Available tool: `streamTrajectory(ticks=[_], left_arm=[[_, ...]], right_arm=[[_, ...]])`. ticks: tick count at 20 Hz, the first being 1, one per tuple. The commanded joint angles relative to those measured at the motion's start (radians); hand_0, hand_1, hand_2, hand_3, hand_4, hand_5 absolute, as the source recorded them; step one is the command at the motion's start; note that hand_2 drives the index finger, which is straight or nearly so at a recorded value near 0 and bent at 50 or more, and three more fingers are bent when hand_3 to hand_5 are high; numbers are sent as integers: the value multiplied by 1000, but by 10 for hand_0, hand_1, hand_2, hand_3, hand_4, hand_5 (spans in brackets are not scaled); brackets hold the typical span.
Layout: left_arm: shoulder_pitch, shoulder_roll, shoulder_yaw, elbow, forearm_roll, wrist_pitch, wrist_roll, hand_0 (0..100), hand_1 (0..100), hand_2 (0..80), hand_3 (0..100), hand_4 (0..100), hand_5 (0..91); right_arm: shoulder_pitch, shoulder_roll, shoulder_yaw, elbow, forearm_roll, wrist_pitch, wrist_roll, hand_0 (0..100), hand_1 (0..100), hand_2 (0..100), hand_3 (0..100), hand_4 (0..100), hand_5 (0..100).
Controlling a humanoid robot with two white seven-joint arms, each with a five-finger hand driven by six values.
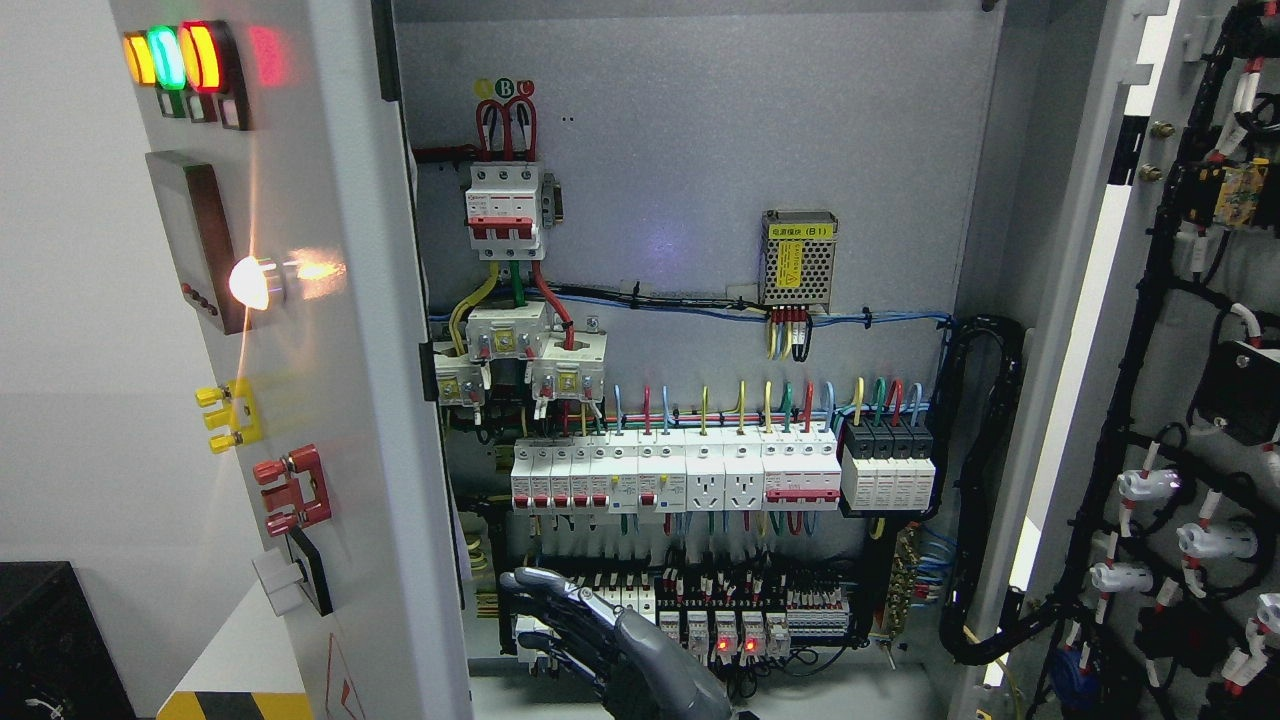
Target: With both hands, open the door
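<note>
A grey metal electrical cabinet (700,150) stood open, its two doors swung wide to either side of the head camera's view. The left grey door panel (330,400) carried a row of amber, green and red indicator lamps (170,58), a glowing white pilot light (255,282), a yellow terminal block (232,415) and a red terminal block (295,490) below it. The right door (1180,400), seen from its inner side, showed black cable bundles (1130,400) and white-capped lamp housings (1210,540).

A single grey-and-black robotic hand (580,635) rose from the bottom edge near the middle of the picture, in front of the cabinet's lower terminal strip (740,625). Its fingers (545,590) were loosely spread and held nothing; it was the right hand, and only the wrist showed at the frame's lower edge.

Inside, a red-and-white three-pole main breaker (505,210) sat at upper left, a perforated silver power supply with a yellow label (798,258) at right of centre, and a long row of white circuit breakers and sockets (680,478) ran across the middle, fed by coloured wires. Two small red lights (735,647) glowed on the relays just right of the hand.
</note>
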Motion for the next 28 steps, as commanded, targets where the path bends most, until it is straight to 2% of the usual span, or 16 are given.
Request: streamTrajectory(ticks=[1, 4, 22, 28], left_arm=[[-3, 0, 0, 0, 0, -1, 1, 0, 0, 0, 0, 0, 0], [-3, 0, 0, 0, 0, -1, 1, 0, 0, 0, 0, 0, 0], [-3, 0, 0, 0, 0, -1, 1, 0, 0, 0, 0, 0, 0], [-3, 0, 0, 0, 0, -1, 1, 0, 0, 0, 0, 0, 0]], right_arm=[[26, -18, 74, -56, -13, 3, 0, 192, 0, 0, 0, 0, 0], [31, -38, 83, -61, -13, 1, 0, 192, 0, 0, 0, 0, 0], [19, -38, 146, -77, -13, 12, -1, 192, 0, 0, 0, 0, 0], [8, -32, 195, -76, -13, 14, -1, 192, 0, 0, 0, 0, 0]])
